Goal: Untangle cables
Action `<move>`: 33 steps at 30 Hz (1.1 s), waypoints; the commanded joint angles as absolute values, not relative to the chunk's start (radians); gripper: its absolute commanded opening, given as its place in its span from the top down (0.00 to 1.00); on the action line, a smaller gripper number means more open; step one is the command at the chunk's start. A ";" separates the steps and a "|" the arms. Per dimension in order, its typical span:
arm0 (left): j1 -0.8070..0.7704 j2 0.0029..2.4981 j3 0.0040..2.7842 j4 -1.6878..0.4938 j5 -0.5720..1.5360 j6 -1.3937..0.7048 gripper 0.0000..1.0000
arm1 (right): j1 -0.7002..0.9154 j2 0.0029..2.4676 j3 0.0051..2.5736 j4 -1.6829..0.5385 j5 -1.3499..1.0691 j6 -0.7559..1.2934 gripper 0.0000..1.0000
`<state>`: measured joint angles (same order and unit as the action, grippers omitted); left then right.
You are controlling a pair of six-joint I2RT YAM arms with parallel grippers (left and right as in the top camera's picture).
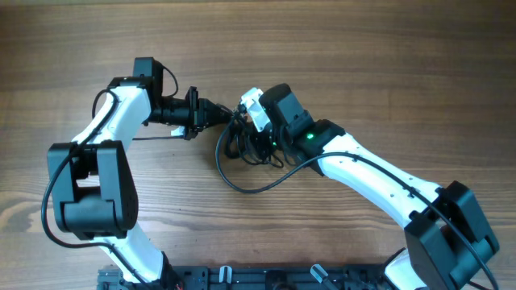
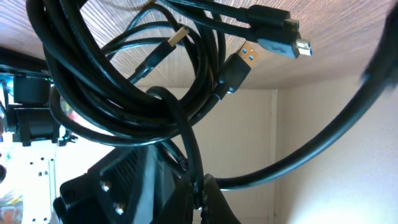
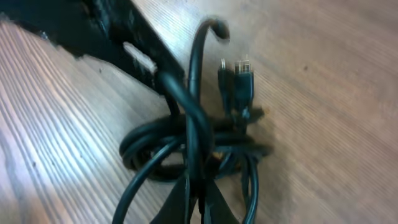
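The cables are a tangled black bundle at mid-table. My left gripper reaches in from the left. It is shut on one strand of the cables at the jaws, and the bundle hangs lifted. USB plugs dangle from it. My right gripper comes from the right and is shut on a vertical strand of the cables. Two plugs lie just beyond. The left gripper's fingers show above the bundle.
Bare wooden tabletop surrounds the bundle on all sides. The arm bases and a black rail sit along the front edge. Thicker black arm cables run along each arm.
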<state>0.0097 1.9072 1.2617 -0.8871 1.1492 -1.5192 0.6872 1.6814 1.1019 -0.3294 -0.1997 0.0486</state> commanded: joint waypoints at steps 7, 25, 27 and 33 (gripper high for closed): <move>0.013 1.897 1.278 -0.888 1.176 -1.534 0.96 | 0.686 1.681 1.104 -0.644 -0.060 0.081 0.96; 0.013 1.897 1.278 -0.888 1.176 -1.534 0.96 | 0.687 1.595 1.235 -0.587 -0.213 0.078 0.64; 0.013 1.897 1.278 -0.888 1.176 -1.534 0.96 | 0.687 1.614 1.235 -0.569 -0.242 0.078 0.64; 0.013 1.896 1.278 -0.888 1.176 -1.534 0.96 | 0.687 1.698 1.235 -0.520 -0.232 0.026 0.64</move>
